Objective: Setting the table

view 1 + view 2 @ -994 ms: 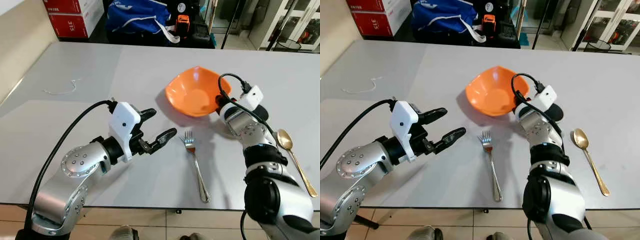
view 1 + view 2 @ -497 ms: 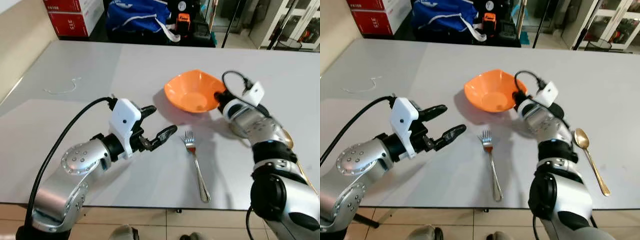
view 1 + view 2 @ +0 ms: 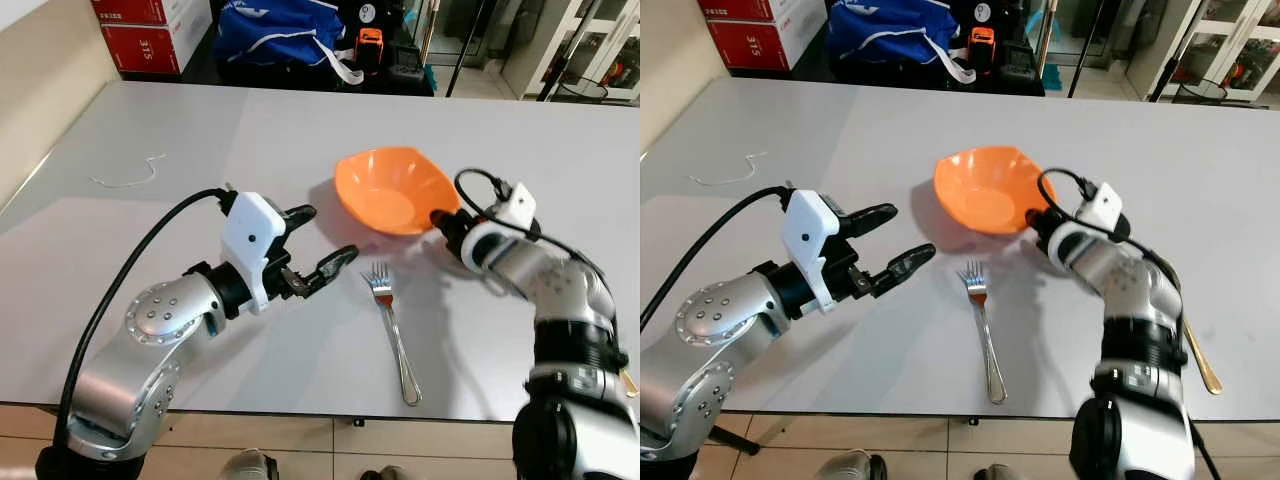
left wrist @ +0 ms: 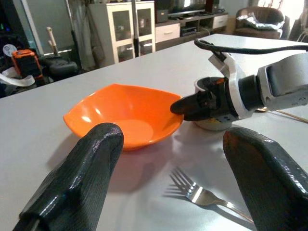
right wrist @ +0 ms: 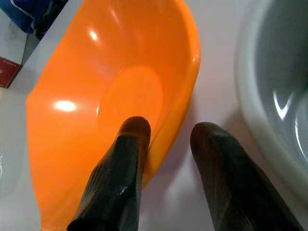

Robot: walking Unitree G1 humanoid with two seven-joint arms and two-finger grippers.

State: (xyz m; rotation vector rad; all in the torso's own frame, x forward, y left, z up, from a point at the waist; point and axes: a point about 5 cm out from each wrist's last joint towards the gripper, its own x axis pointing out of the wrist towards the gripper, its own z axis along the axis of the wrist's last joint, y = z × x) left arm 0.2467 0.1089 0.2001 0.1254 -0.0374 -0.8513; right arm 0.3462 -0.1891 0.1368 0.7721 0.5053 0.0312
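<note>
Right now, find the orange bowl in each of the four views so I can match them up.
Left eye view: orange bowl right of center, beyond the fork.
Right eye view: upper middle, the right pincer at its rim.
Left wrist view: left of center, between the left pincer's fingers.
Right wrist view: across the left half, one finger inside its rim.
Shared landmark in all but the right wrist view: the fork.

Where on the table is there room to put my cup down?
Best is the wide bare stretch of table beyond the left gripper, near the white string. It is crowded where the right gripper straddles the orange bowl's rim, beside the pale cup, fork and gold spoon.
</note>
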